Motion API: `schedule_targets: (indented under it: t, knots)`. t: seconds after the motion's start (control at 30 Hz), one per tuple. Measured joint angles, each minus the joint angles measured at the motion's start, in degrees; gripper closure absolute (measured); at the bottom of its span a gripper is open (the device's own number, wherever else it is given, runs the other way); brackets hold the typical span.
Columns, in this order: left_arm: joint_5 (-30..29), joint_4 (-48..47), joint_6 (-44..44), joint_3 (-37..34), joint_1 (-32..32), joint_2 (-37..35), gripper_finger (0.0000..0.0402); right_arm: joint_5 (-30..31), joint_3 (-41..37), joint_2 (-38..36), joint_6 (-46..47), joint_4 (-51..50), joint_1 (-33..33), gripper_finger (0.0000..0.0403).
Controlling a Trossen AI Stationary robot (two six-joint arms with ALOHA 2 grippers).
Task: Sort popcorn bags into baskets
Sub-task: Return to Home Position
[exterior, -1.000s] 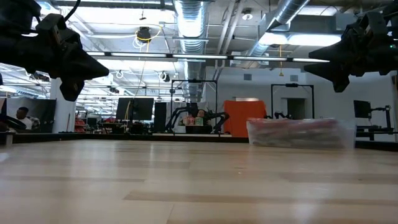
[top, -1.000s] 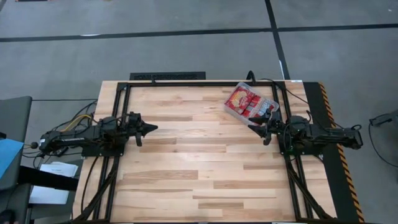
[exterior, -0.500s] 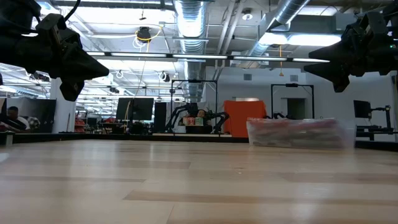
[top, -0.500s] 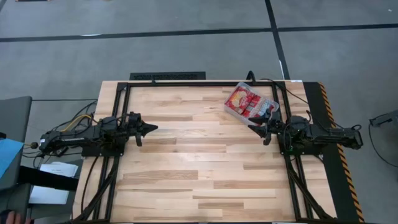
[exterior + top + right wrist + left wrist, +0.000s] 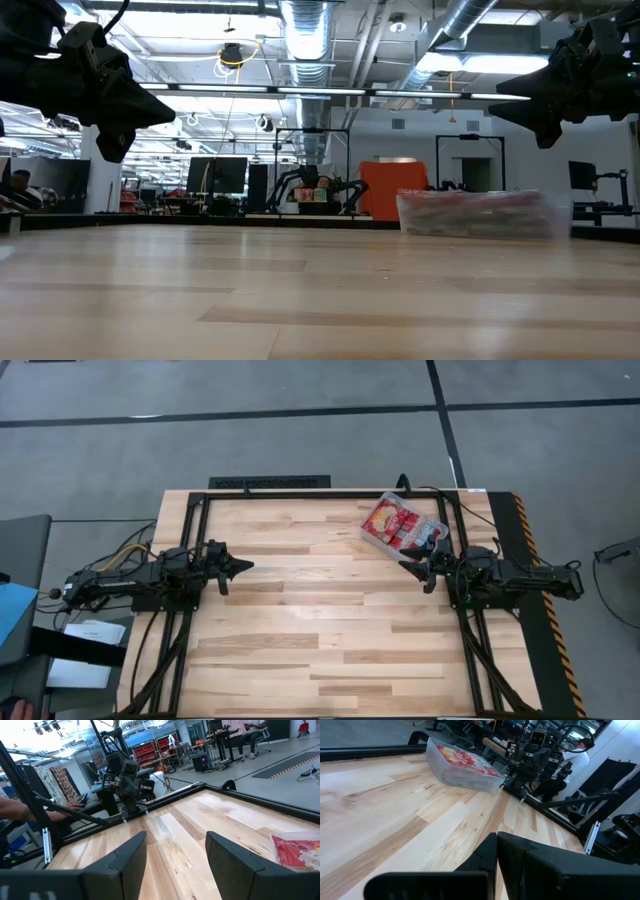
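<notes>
Right tool [image 5: 407, 567], parted, hovers just beside basket [image 5: 365, 533] holding popcorn bags [image 5: 386, 517].

Both dark arms stretch level toward each other, well apart. The left gripper [image 5: 241, 567] has its fingers pressed together; the right gripper [image 5: 408, 568] has them parted.

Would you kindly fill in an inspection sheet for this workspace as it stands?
Surface: wooden table, holding only the bin.
Job's things: red popcorn bags all lie inside the clear bin, near the right arm; none loose.
Clutter: nothing seen.
Tools: left tool shut, right tool open; both raised and empty.
Cables: bundle beside the left arm's base.
Surroundings: open workshop; a person's hand beyond the table.
</notes>
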Motion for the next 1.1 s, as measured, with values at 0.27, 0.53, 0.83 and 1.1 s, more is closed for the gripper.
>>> schedule_targets:
  t: [0.27, 0.53, 0.83, 1.1]
  knots:
    - [0.0, 0.0, 0.0, 0.0, 0.0, 0.0, 0.0402, 0.0, 0.0, 0.0, 0.0, 0.0, 0.0, 0.0181]
    - [0.0, 0.0, 0.0, 0.0, 0.0, 0.0, 0.0402, 0.0, 0.0, 0.0, 0.0, 0.0, 0.0, 0.0175]
    - [0.0, 0.0, 0.0, 0.0, 0.0, 0.0, 0.0402, 0.0, 0.0, 0.0, 0.0, 0.0, 0.0, 0.0181]
    - [0.0, 0.0, 0.0, 0.0, 0.0, 0.0, 0.0402, 0.0, 0.0, 0.0, 0.0, 0.0, 0.0, 0.0177]
